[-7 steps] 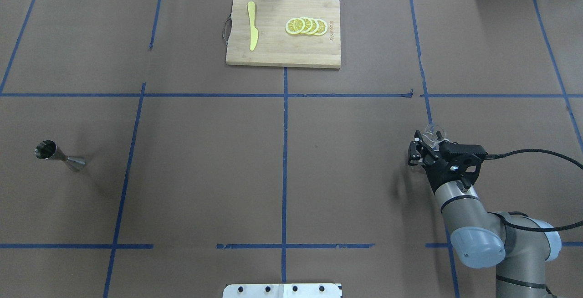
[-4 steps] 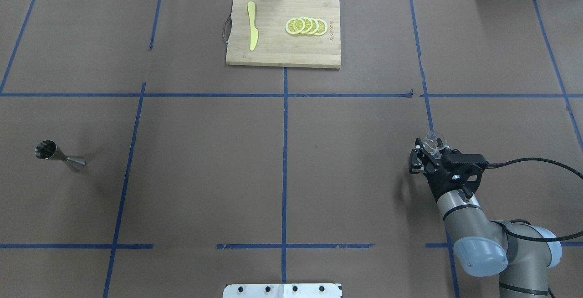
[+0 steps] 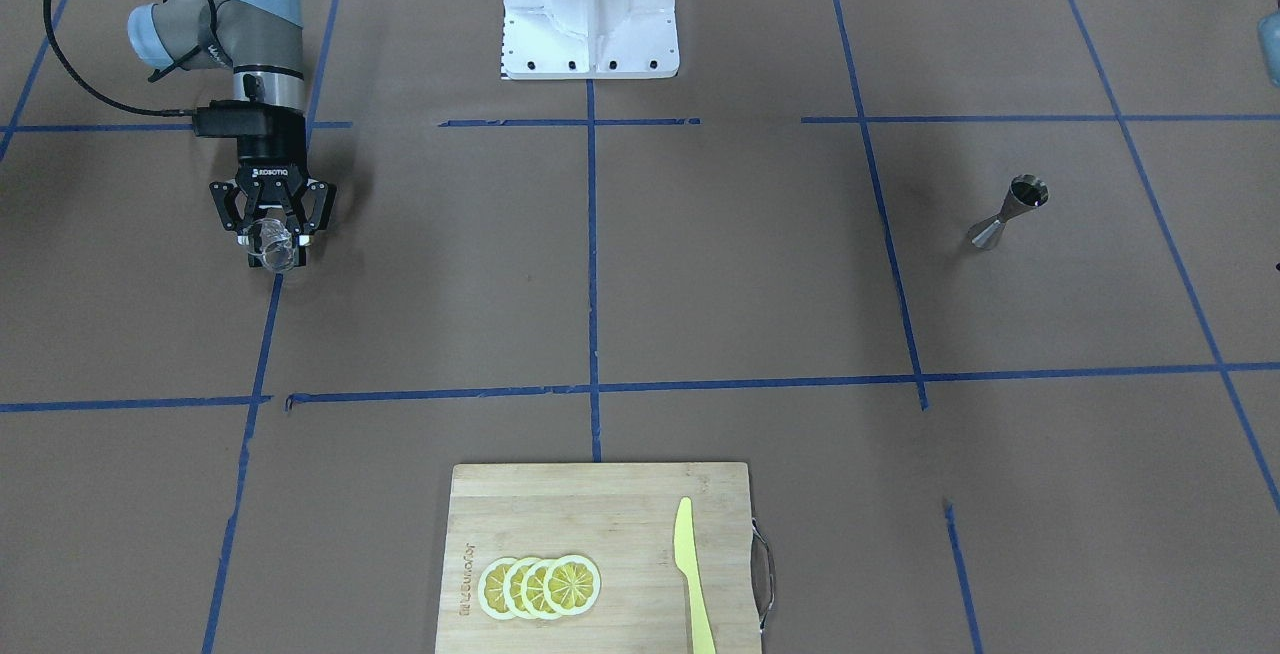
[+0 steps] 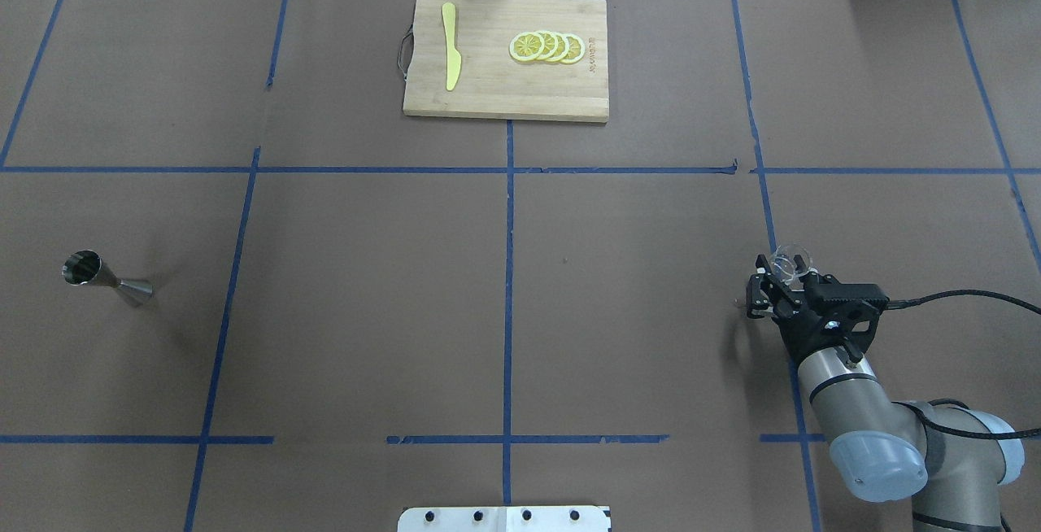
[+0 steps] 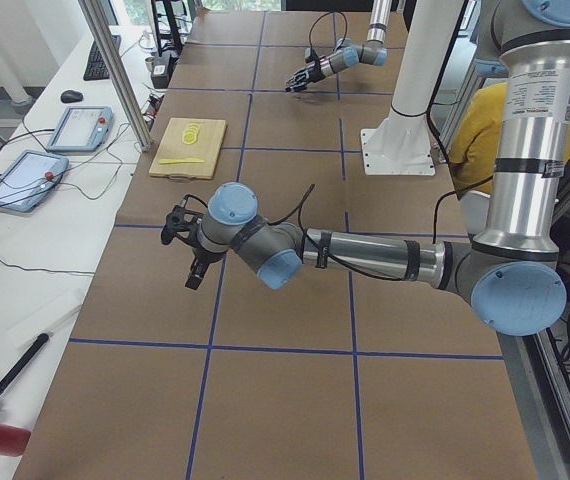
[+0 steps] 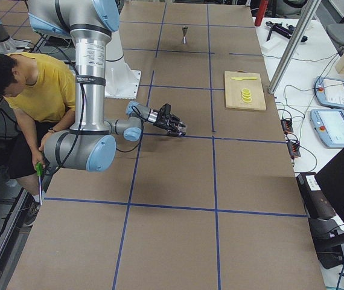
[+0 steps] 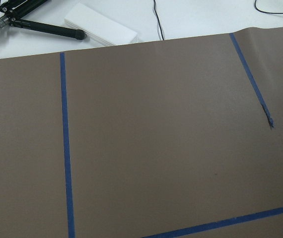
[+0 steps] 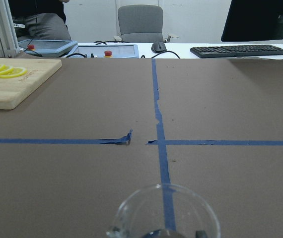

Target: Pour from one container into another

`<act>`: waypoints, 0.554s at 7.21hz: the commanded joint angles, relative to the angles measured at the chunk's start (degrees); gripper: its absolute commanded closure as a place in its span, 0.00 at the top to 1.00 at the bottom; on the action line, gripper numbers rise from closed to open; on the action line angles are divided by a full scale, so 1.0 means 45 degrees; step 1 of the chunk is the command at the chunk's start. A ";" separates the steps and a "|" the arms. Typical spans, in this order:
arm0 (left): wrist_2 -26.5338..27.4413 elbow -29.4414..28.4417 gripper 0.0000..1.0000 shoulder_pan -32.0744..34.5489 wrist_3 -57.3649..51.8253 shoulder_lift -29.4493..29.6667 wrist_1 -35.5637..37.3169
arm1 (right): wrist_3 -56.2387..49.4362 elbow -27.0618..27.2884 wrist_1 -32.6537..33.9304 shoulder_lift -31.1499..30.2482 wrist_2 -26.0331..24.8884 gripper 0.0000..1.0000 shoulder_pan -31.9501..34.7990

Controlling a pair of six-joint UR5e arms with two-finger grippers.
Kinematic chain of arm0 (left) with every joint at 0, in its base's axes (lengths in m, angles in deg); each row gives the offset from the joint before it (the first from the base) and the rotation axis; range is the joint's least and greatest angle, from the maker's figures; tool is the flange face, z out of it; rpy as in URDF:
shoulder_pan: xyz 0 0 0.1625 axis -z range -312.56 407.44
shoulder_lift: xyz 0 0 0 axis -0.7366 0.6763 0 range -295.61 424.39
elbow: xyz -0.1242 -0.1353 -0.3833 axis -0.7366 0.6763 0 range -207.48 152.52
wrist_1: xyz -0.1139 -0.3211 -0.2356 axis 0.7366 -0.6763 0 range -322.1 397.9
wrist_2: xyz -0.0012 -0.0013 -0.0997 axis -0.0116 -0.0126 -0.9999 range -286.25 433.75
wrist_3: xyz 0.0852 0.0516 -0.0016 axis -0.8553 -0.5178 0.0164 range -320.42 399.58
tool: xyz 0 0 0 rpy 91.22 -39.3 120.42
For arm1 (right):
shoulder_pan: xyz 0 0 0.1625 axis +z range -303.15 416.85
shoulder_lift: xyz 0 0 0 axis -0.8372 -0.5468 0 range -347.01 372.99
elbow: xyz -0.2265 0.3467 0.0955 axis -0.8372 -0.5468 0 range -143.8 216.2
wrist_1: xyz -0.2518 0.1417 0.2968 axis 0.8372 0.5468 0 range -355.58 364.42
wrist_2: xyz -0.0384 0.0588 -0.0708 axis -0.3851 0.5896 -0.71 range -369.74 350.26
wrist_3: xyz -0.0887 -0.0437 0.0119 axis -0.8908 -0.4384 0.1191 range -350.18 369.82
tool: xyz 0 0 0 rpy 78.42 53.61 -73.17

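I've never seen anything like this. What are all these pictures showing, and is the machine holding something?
This is a robot with two jointed arms at a table covered in brown paper and blue tape. Two cameras look down from behind and in front of it, two from the table's ends, and one rides on each wrist. The right gripper, a two-finger claw, holds a small glass cup. Far across the table stands a metal jigger. A cutting board carries lemon slices and a yellow knife. The left gripper hangs over the table, open.

Brown table (image 4: 366, 312), blue tape grid (image 4: 508, 272); beyond, white desk (image 8: 181, 50) and grey office chair (image 8: 141, 22).
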State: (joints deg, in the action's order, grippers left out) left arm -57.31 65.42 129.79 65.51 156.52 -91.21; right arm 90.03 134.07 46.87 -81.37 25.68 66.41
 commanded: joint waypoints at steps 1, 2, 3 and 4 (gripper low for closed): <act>0.0004 0.0197 1.00 0.0022 0.0000 -0.0199 0.0000 | 0.0028 -0.0264 -0.0059 -0.0106 -0.0215 0.15 -0.0191; 0.0004 0.0216 1.00 0.0022 0.0019 -0.0199 0.0000 | 0.0028 -0.0246 -0.0078 -0.0145 -0.0234 0.15 -0.0191; 0.0004 0.0236 1.00 0.0022 0.0019 -0.0218 0.0000 | 0.0028 -0.0246 -0.0078 -0.0184 -0.0235 0.15 -0.0191; 0.0004 0.0255 1.00 0.0022 0.0019 -0.0219 0.0000 | 0.0047 -0.0246 -0.0078 -0.0281 -0.0235 0.15 -0.0191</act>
State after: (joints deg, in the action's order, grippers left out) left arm -57.30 66.45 129.88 65.59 155.59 -91.21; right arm 90.17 133.00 46.54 -82.21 24.66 65.59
